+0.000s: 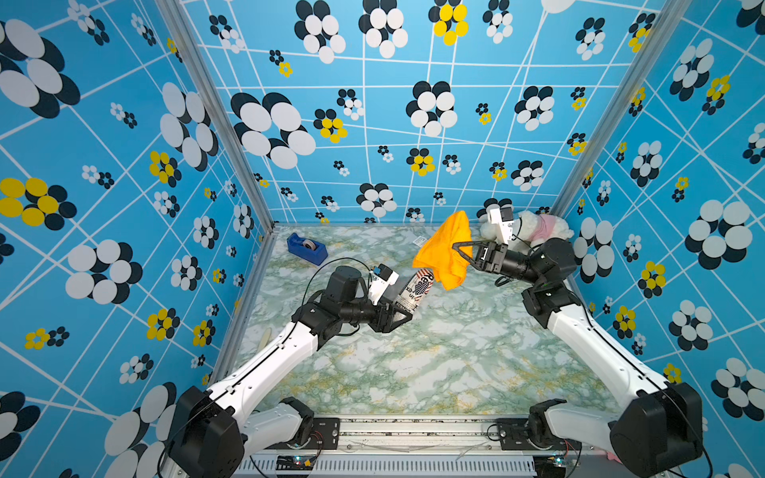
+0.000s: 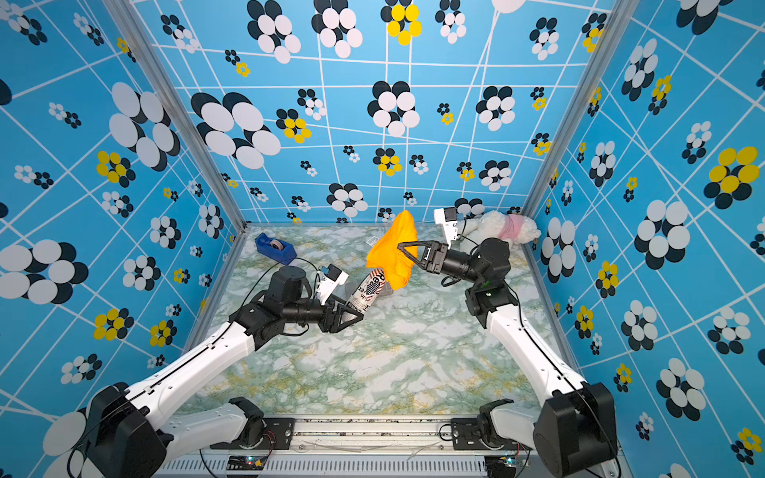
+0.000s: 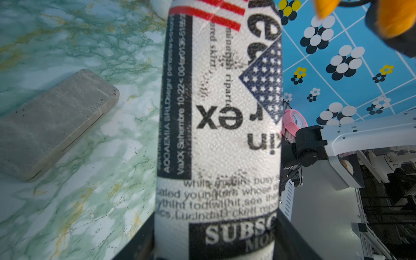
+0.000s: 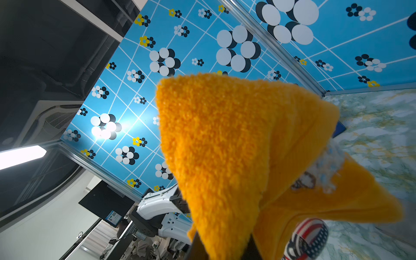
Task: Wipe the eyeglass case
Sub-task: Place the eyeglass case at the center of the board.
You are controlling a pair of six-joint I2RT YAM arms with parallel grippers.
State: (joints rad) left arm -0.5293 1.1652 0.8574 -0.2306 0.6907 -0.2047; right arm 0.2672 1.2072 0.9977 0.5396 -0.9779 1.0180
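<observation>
Left gripper [image 1: 407,312] was clamped tight, arm stretched inward; right gripper [image 1: 460,252] was pinched closed too, wrist level, facing it.

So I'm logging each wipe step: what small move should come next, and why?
Probably slide the orange cloth, pinched by the right gripper, along the eyeglass case toward the left gripper holding it: the cloth covers only the case's far tip.

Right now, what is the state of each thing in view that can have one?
Newspaper-print eyeglass case: closed, tilted, lifted off the table.
Left gripper: shut on the eyeglass case.
Fluffy orange cloth: bunched, hanging over the case's upper end.
Right gripper: shut on the cloth.
Blue tape dispenser: resting on the table, untouched.
</observation>
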